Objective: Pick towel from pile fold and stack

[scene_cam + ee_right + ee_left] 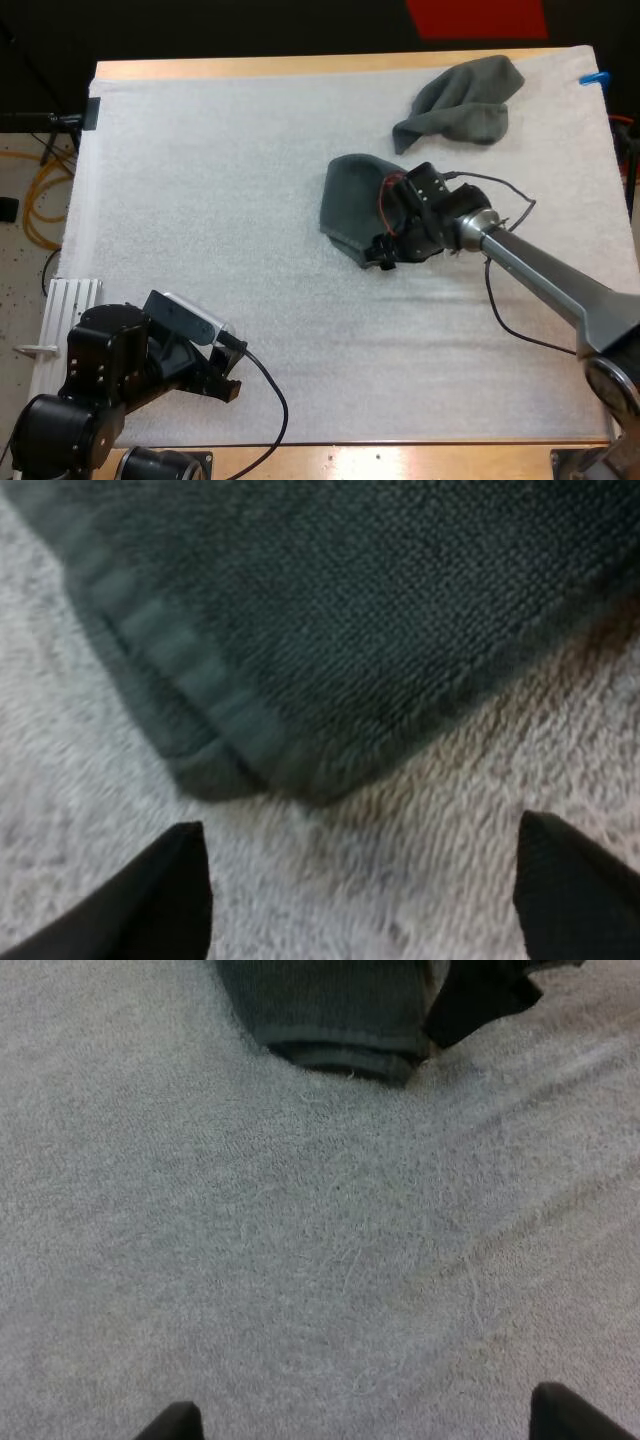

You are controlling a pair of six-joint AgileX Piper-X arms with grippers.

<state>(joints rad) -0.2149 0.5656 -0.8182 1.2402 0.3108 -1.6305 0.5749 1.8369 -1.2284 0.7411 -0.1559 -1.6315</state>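
High view, centre: right tool (384, 260) spread wide, empty, at a corner of the folded towel (348, 205) (crumpled towel (465, 100) upper right); left tool (222, 378) likewise spread, empty, lower left.

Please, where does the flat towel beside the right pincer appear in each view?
High view: flat towel at mid-mat, right pincer at its near corner.
Left wrist view: far ahead of the left pincer, beside the right pincer.
Right wrist view: its corner just ahead of the open fingers.
Shared landmark: the towel's hemmed corner.
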